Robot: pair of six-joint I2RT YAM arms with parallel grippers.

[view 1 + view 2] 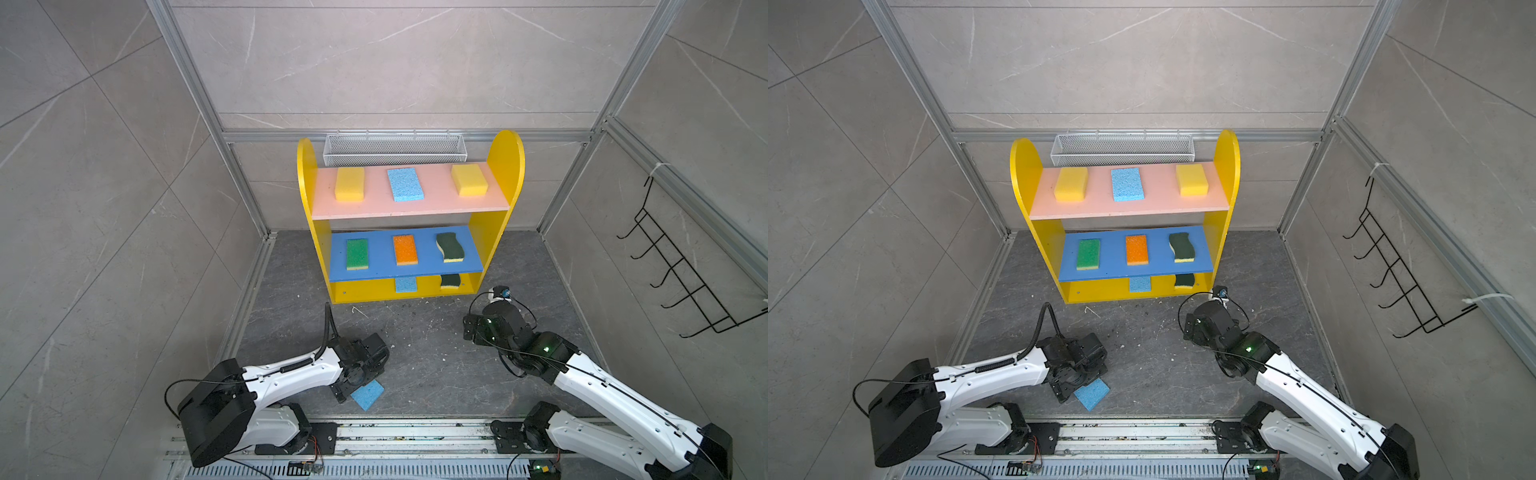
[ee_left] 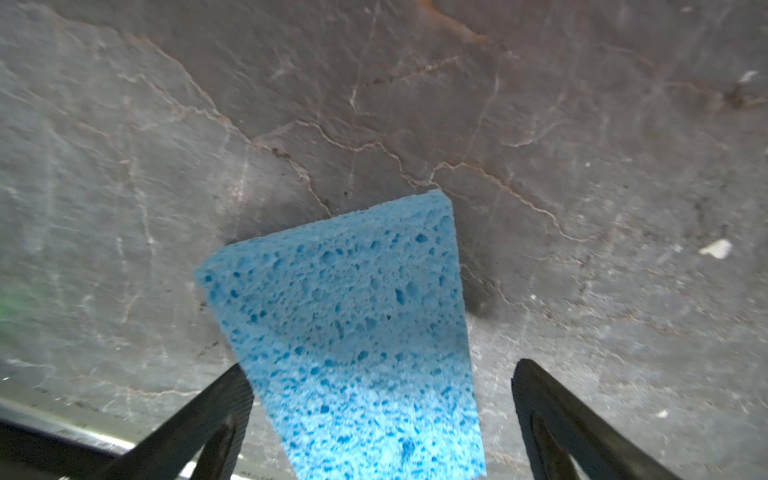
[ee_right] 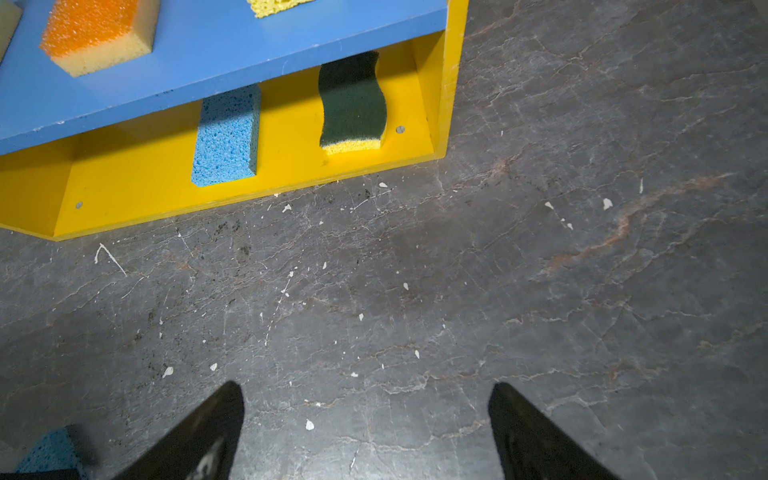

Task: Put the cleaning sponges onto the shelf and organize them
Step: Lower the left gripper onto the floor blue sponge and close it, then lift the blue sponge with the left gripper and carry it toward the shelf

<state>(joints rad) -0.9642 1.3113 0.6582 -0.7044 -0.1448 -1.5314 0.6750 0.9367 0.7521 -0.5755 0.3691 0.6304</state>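
In both top views: yellow wooden shelf with round-topped side panels (image 1: 505,166) at the back of the dark grey marbled counter (image 1: 415,353). On its pink upper board, in a row: thick yellow sponge (image 1: 349,184), light blue sponge (image 1: 405,184), second thick yellow sponge (image 1: 469,179). On the blue middle board: bright green sponge (image 1: 357,254), orange sponge (image 1: 405,249), wavy dark green sponge with yellow base (image 1: 450,247). On the yellow bottom, half hidden under the blue board: second light blue sponge (image 1: 406,284) and second wavy dark green sponge (image 1: 450,281). Near the counter's front edge, lying flat: third light blue sponge (image 1: 368,395), partly under the left gripper (image 1: 347,388).

In the left wrist view: left gripper spread wide, gripping nothing; third light blue sponge between its black fingers (image 2: 208,407), just beside one, apart from the other.

In the right wrist view: right gripper (image 3: 368,386) spread wide and empty above bare counter, near the shelf's front; second light blue sponge and second wavy dark green sponge on the yellow bottom, well apart from it.
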